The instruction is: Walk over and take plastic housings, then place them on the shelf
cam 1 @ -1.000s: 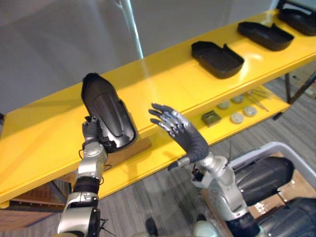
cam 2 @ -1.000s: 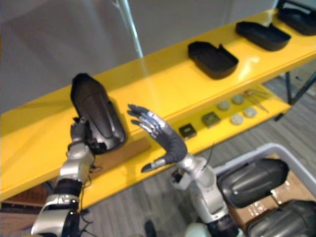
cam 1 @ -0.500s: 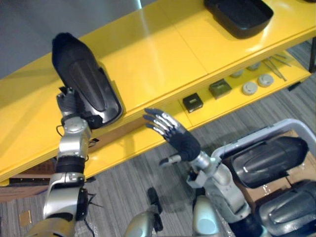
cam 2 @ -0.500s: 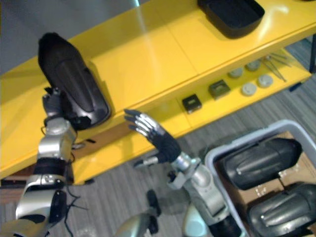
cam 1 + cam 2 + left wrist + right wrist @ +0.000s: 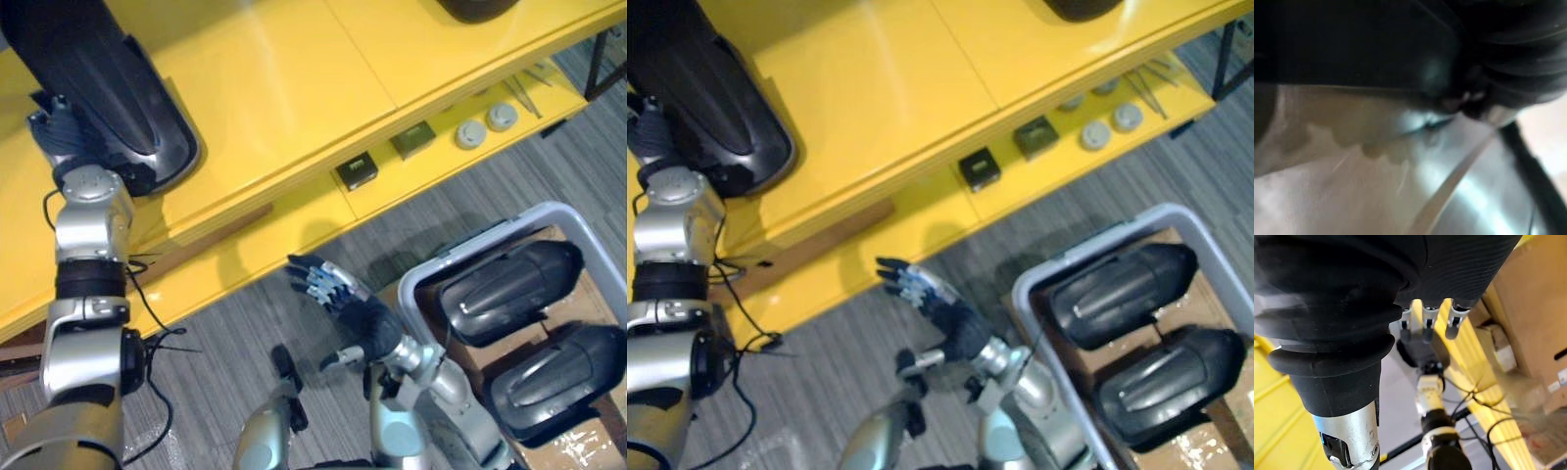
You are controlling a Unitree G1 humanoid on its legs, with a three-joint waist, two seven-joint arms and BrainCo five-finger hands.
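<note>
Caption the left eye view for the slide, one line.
Left hand grips a black housing at the yellow shelf; open right hand hangs beside a bin holding two more housings.

Bright overhead light, glare on yellow shelf, soft shadows

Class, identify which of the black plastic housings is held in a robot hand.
The housing over the yellow shelf, gripped by the left hand; the two housings in the grey bin lie untouched.
</note>
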